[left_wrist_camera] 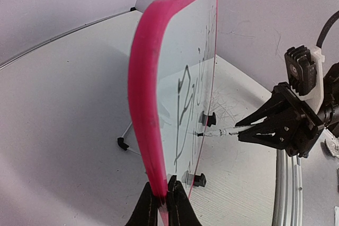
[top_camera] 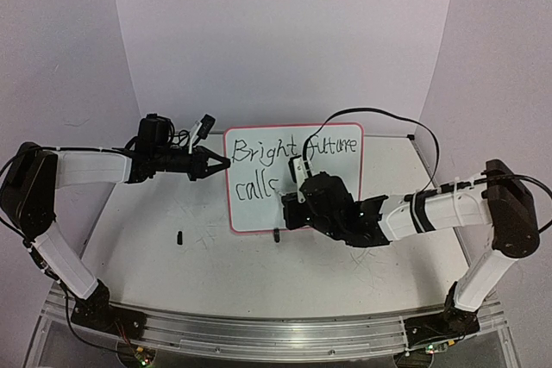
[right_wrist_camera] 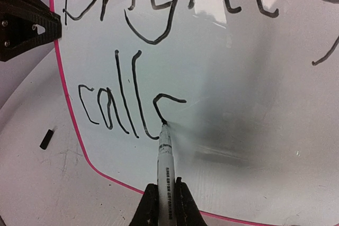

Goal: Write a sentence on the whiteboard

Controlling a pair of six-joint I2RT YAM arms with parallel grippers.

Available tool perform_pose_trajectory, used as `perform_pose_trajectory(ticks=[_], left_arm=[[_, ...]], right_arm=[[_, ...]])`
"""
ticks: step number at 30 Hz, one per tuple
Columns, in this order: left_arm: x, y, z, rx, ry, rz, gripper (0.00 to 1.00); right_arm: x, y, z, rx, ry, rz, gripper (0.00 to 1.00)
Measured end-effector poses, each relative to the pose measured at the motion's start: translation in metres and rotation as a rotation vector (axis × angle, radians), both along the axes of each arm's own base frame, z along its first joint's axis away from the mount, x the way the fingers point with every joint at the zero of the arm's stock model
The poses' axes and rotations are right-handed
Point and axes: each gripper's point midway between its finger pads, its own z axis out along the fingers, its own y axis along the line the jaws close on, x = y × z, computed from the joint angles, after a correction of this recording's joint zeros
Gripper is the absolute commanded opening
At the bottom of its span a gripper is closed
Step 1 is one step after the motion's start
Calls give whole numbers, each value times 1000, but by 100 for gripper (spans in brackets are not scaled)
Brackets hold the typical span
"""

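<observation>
Whiteboard [left_wrist_camera: 196, 35] edge pinched in left tool [left_wrist_camera: 163, 207]

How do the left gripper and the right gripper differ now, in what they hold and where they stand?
The left gripper clamps the whiteboard's pink side edge; the right gripper clamps a marker. The left gripper meets the board from its side; the right gripper faces its written face, marker tip on the unfinished "s" of the sentence. Both are black and shut.
</observation>
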Motion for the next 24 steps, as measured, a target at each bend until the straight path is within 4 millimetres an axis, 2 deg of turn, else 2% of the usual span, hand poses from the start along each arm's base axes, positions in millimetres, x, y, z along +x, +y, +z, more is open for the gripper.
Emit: perform_pose_trajectory(ticks=[13,24], left_arm=[[0,0,0,0,0,0,0],[0,0,0,-1,0,-2,0]], right_arm=[[-4,-14,-10,-8,23,-37,0],[-8,-12,-15,-9,41,-29,0]])
